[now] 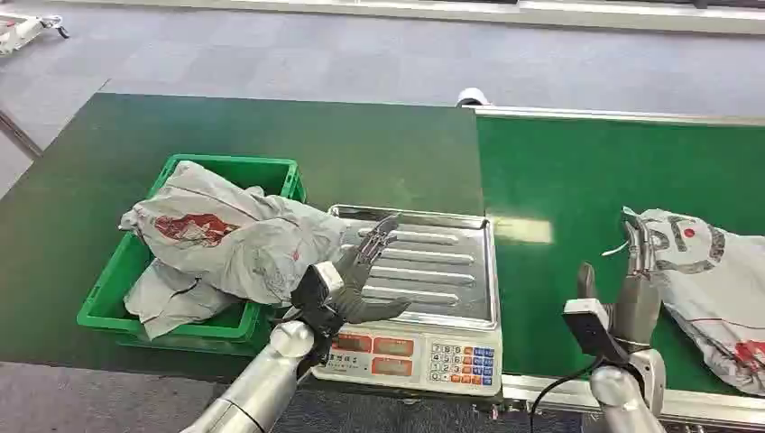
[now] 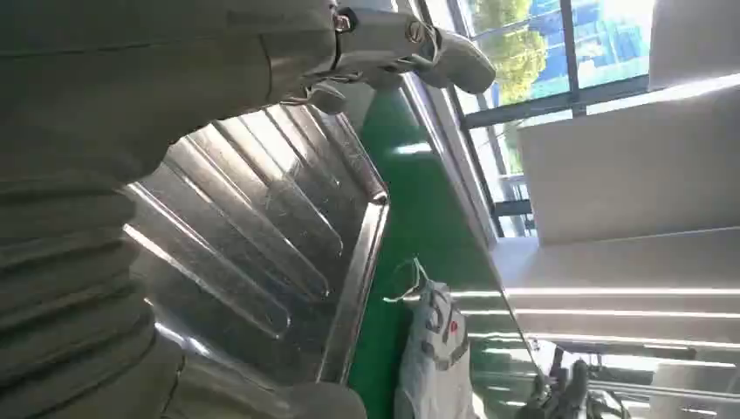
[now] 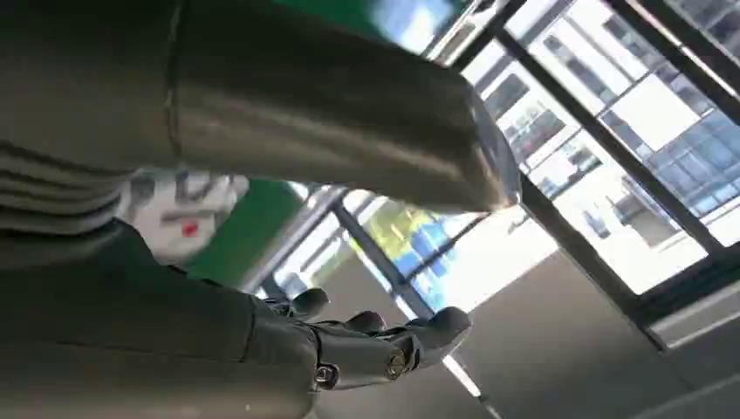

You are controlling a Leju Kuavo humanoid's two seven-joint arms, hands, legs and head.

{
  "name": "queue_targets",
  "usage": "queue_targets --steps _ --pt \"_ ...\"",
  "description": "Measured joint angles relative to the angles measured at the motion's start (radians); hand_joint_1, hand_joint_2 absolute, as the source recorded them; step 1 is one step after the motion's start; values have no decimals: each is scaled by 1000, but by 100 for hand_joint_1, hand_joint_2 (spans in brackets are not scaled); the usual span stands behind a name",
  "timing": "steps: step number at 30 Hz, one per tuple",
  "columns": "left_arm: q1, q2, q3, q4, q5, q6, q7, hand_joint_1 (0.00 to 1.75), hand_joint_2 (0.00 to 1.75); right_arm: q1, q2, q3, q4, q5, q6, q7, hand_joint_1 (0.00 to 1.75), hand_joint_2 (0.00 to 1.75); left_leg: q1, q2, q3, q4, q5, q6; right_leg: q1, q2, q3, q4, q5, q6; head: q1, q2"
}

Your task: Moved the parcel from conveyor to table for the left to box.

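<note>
Two green surfaces fill the head view: the dark desk [image 1: 271, 135] from 9 to 12 o'clock and the brighter conveyor [image 1: 577, 180] from 12 to 3. On the desk at 9 o'clock stands a green crate [image 1: 104, 311] heaped with grey mailer bags [image 1: 235, 239]. Just beside it, at 6 o'clock, sits a weighing scale [image 1: 433, 356] with a ribbed steel pan.

The parcel [image 1: 713, 289] lies on the conveyor at 3 o'clock, a crumpled grey plastic mailer with dark lettering and a red blotch near its close end. Its long axis appears to run from 11 toward 5 o'clock, and part of it passes out of the picture's edge.

The right hand [image 1: 636, 271] is raised at the parcel's inner edge, fingers upright and parted, holding nothing; whether the fingertips touch the bag I cannot tell. The parcel lies just to this hand's 3 o'clock side, so the right hand is far the nearer.

The left hand [image 1: 361, 275] hovers over the scale pan, fingers spread and empty, well apart from the parcel.
</note>
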Motion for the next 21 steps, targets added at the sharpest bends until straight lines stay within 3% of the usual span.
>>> queue_targets --steps 5,10,21 --pt "6 6 15 2 -3 7 0 0 175 -11 44 -203 -72 626 -23 333 0 0 0 -2 -1 0 0 0 0 -1 0 0 0 0 0 0" --pt "22 10 34 0 -9 6 0 0 175 -54 61 -373 -25 727 -24 498 0 0 0 -4 -1 0 0 0 -1 -3 0 0 -1 1 0 0" --pt "31 11 59 -6 -12 7 0 0 175 -114 74 -473 84 758 -23 558 0 0 0 -4 -1 0 0 0 0 -3 0 0 -1 1 0 0"
